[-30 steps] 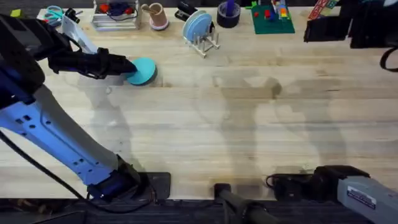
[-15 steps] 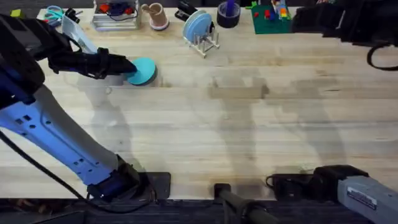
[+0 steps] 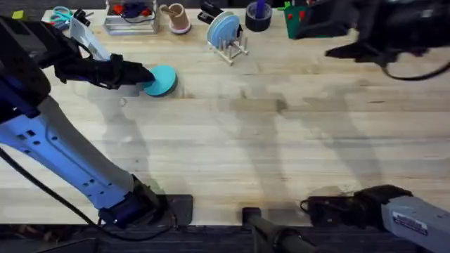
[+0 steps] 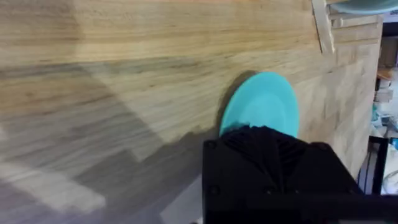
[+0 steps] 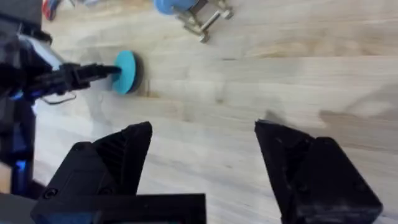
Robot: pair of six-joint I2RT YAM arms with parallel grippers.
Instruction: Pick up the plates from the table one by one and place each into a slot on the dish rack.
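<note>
At the far left of the wooden surface, the left gripper has its fingers closed on the near-left edge of the teal plate, which tilts off the wood. Farther right, the light blue plate stands upright in the dish rack. The right gripper hangs above the surface, its fingers spread wide and holding nothing.

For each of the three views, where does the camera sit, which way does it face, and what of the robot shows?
Overhead: above the arm bases, facing down and forward over the table; both arms show, left gripper at the teal plate.
Left wrist: on the left arm, looking down at that plate past its own gripper.
Right wrist: high on the right arm, looking across its open gripper toward the dish rack.
All three share the teal plate.
</note>
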